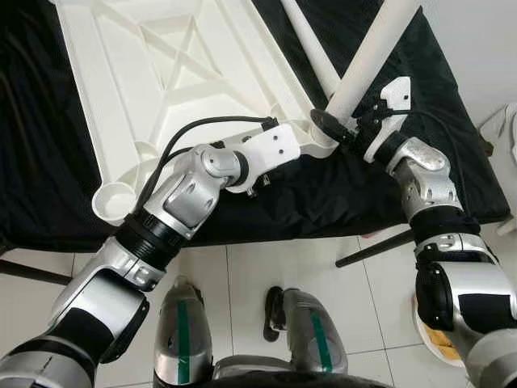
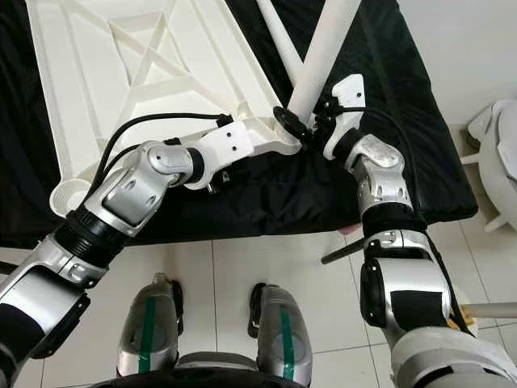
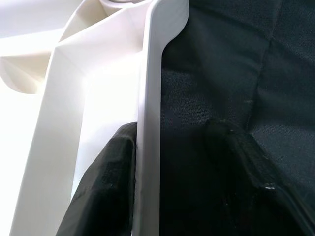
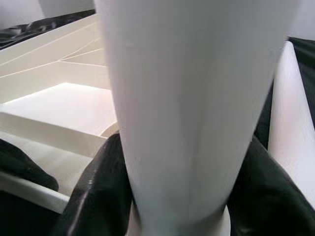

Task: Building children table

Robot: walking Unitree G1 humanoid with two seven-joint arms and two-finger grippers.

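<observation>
Currently one white tabletop [image 1: 161, 73] lies underside-up on black cloth [image 1: 339, 194]. Two white legs visible: right gripper [image 1: 343, 129] clamps one leg [image 1: 371, 56] at the near corner socket; second leg [image 1: 311, 40] lies behind. Left gripper [image 3: 147, 196] straddles the tabletop's rim.

Two silver metal arms with black ribbed collars and black padded bands at the joints. Left gripper [image 1: 311, 139] has a white mount block with small screw holes; a black cable loops from that block back along the arm. Right gripper [image 1: 343, 123] has a white bracket, black cable beside it. Black fingers [image 3: 106, 191]. Silver legs with green stripes below.
</observation>
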